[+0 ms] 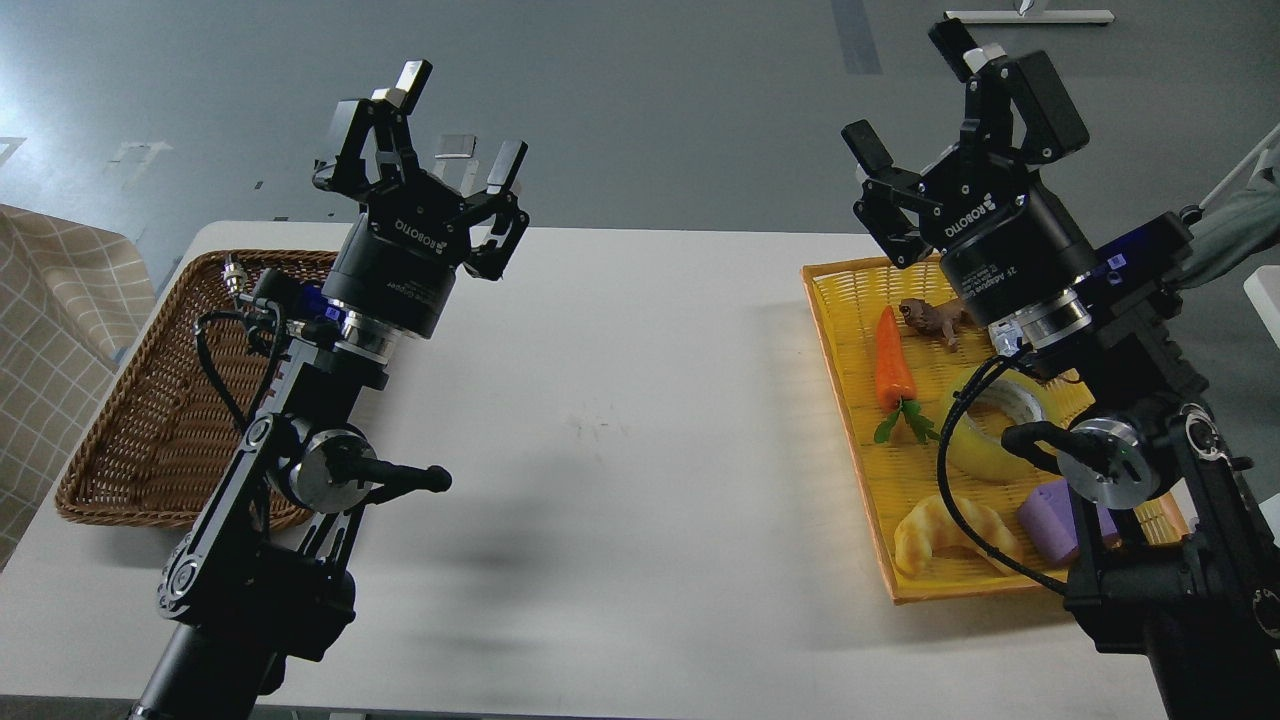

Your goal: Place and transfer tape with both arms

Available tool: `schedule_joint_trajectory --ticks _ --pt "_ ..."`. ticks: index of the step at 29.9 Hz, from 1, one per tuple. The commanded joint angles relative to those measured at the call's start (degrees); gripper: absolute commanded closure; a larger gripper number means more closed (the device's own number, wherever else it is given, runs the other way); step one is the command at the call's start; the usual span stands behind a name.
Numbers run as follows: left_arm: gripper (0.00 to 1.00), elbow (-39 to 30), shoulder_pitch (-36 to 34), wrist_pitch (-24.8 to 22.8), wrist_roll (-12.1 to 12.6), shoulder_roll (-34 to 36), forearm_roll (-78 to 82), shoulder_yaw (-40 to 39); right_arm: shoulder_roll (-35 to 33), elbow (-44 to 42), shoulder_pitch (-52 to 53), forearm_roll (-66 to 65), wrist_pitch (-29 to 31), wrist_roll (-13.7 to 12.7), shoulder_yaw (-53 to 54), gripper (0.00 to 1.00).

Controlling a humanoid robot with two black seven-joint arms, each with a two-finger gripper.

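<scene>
The tape (pixel 985 430), a yellowish translucent roll with a grey-white core, lies in the yellow tray (pixel 845 300) on the right, partly hidden behind my right arm and its cable. My right gripper (pixel 915 95) is open and empty, raised above the tray's far end. My left gripper (pixel 458 118) is open and empty, raised over the table's far left, beside the brown wicker basket (pixel 120 420).
The yellow tray also holds an orange carrot (pixel 893 365), a small brown figure (pixel 930 318), a croissant (pixel 940 535) and a purple block (pixel 1050 520). The brown basket looks empty. The white table (pixel 620 430) spans the middle. A checked cloth (pixel 45 330) hangs at far left.
</scene>
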Motion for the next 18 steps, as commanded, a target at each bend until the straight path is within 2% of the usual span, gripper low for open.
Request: schedule_joint_trajectory --ticks 1,18 --pt "0.02 0.0 0.0 0.0 0.2 0.1 0.0 0.0 0.0 0.0 -0.1 0.0 0.1 0.0 0.0 0.00" --pt "0.02 0.0 0.9 -0.1 0.2 0.1 0.0 0.0 0.0 0.1 -0.7 0.0 0.0 0.0 -0.1 0.00"
